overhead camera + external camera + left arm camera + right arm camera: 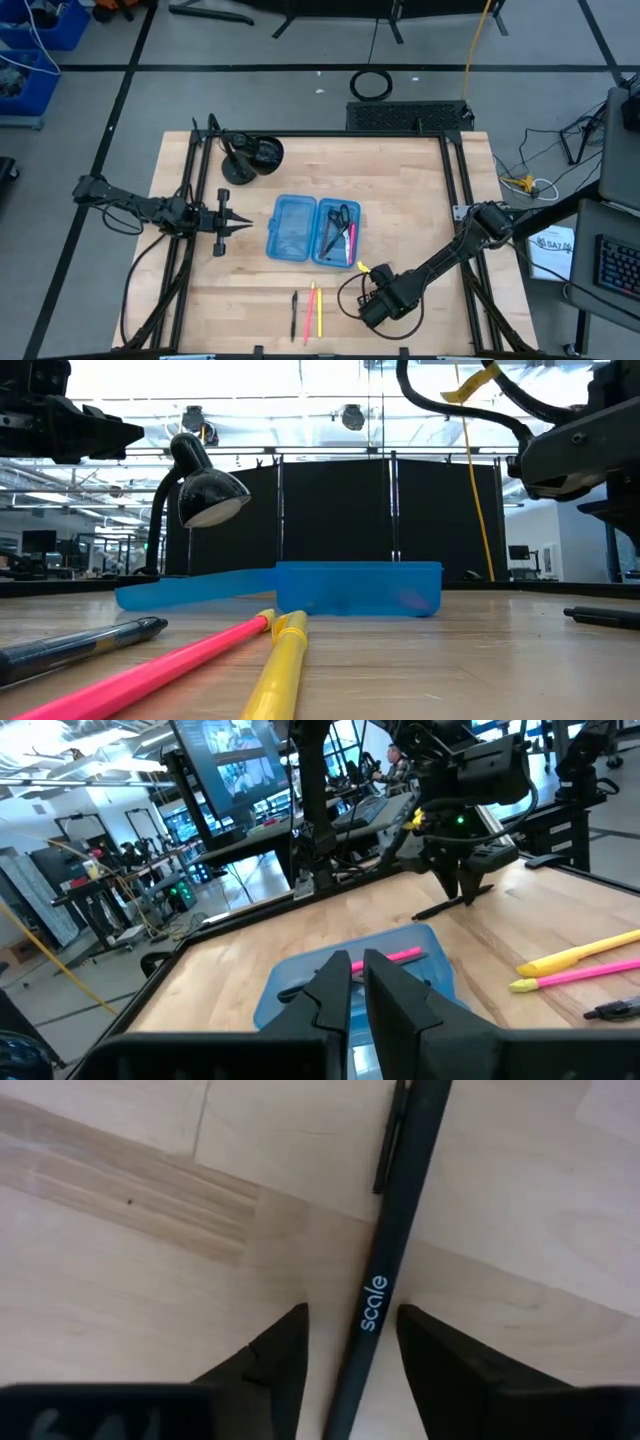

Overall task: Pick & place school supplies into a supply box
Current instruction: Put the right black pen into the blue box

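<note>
The light-blue supply box lies open at the table's middle. Its right half holds the black-handled scissors and a pink pen. A black pen, a pink pen and a yellow pen lie side by side near the front edge. My right gripper is open and points down at the front right. Its fingers stand on either side of another black pen, marked "scale", which lies flat on the wood. My left gripper hovers left of the box, shut to a slit. My right gripper comes down from above with its fingers across the black pen's barrel. One finger is right beside the barrel and I cannot tell whether it touches. The other finger stands clear. The pen lies flat on the table.
A black desk lamp stands at the far left of the table, behind the box. Black frame rails run along both table sides. Bare wood lies between the box and the three loose pens, and right of the box.
</note>
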